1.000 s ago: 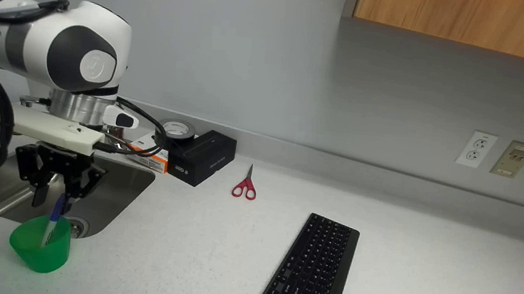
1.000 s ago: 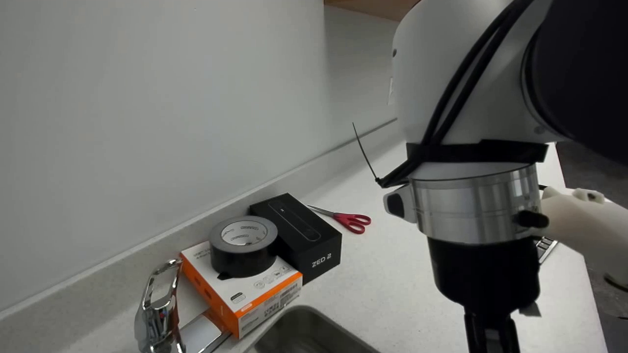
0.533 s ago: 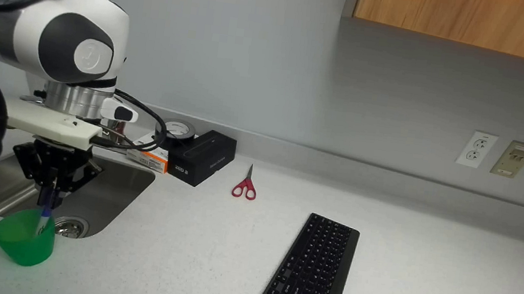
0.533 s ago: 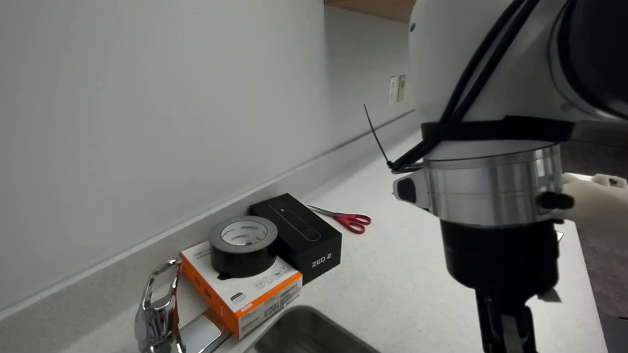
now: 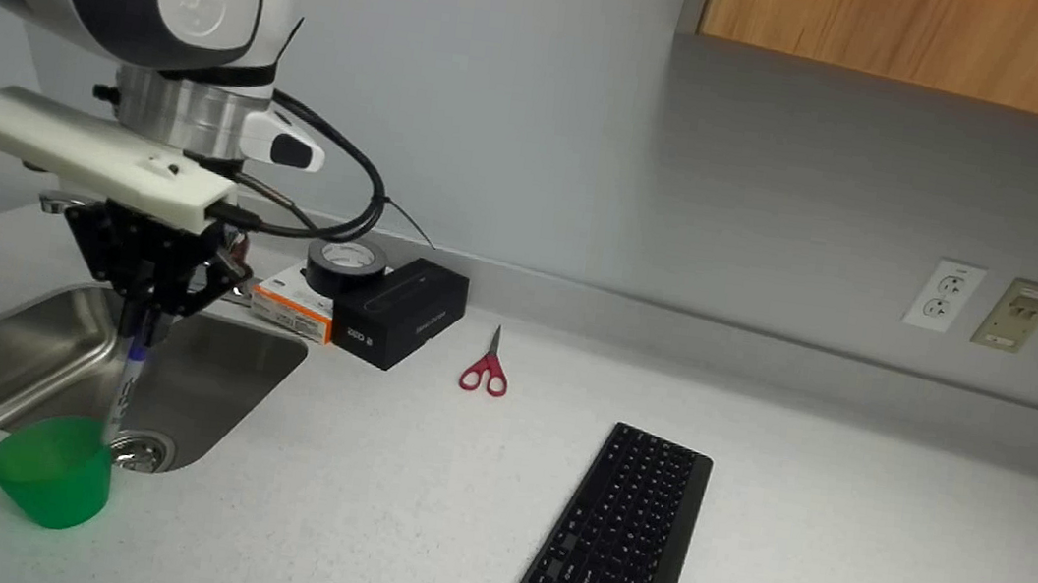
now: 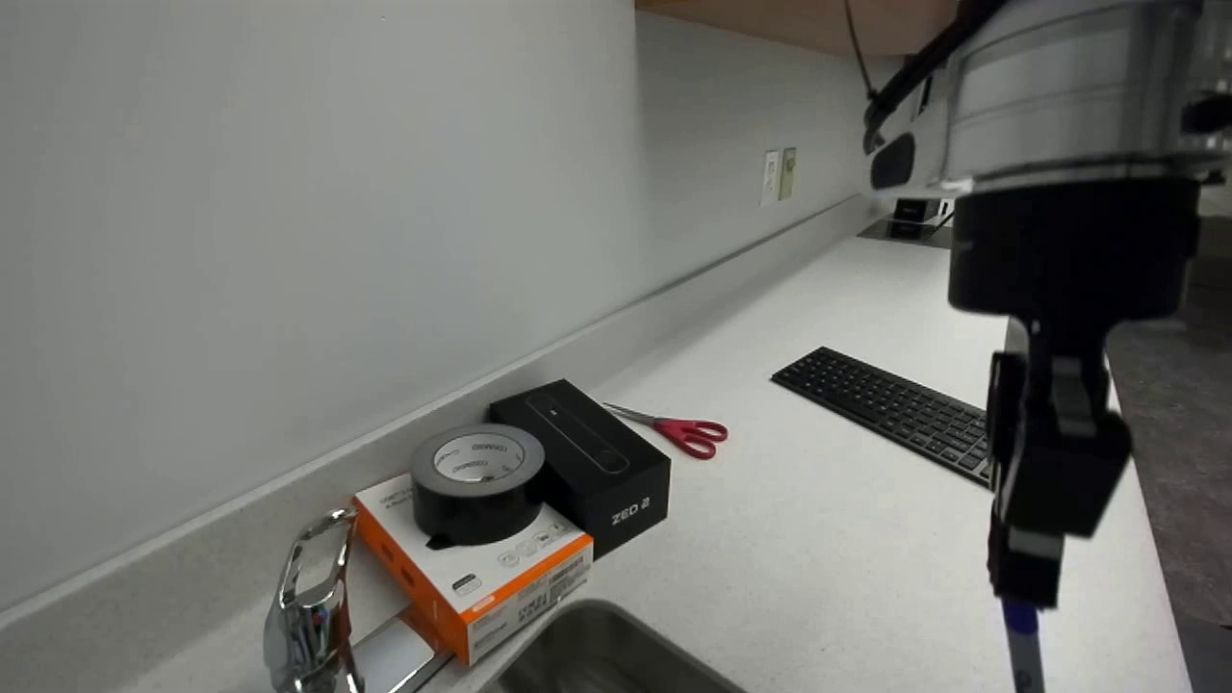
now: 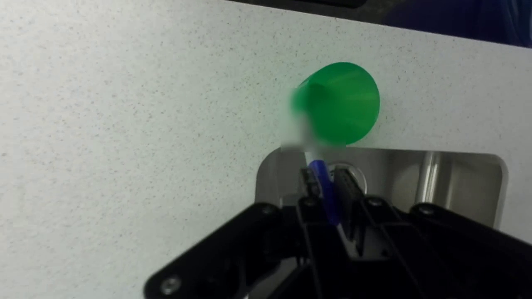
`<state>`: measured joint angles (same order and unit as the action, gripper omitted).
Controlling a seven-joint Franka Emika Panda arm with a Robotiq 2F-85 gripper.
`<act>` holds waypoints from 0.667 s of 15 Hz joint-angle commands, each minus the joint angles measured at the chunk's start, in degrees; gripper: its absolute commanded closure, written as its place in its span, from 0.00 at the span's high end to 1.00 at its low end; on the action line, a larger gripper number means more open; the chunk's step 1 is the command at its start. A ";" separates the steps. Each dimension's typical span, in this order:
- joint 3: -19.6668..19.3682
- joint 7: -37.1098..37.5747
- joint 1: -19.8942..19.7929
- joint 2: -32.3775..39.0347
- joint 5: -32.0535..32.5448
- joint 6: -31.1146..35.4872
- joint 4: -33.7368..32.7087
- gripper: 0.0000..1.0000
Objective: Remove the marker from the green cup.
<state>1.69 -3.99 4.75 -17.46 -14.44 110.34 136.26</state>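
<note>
The green cup [image 5: 49, 475] stands upright on the counter by the sink's edge in an exterior view. It also shows in the wrist view [image 7: 349, 101]. My gripper [image 5: 141, 324] is above and behind the cup, shut on the blue cap end of the marker [image 5: 124, 392]. The marker hangs nearly upright, its whitish body down, with its lower tip level with the cup's rim. I cannot tell whether the tip is just inside or outside the rim. Part of the marker's body [image 6: 1022, 621] shows below the fingers in an exterior view, where the cup is out of view. The wrist view is blurred round the marker's tip.
A steel sink [image 5: 219, 393] lies behind the cup, with a faucet [image 6: 313, 616] beside it. A white-orange box [image 6: 481, 577] with a tape roll [image 6: 478, 486] on it and a black box [image 6: 587, 452] stand near the wall. Red scissors [image 5: 485, 367] and a keyboard [image 5: 612, 541] lie on the counter.
My gripper has gone from open beside the marker to shut on it, then risen with it, lifting the marker most or all of the way up. The cup has shifted slightly left.
</note>
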 commanded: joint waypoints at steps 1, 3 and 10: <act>-3.83 0.66 -3.82 -1.17 0.60 -2.73 -1.69 0.04; -6.35 0.44 -5.99 2.88 0.82 -2.73 -4.43 0.04; -10.42 2.13 -10.67 23.40 -1.88 -2.61 -16.49 0.04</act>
<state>-8.42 -3.60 -4.59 -3.44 -14.30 109.82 127.50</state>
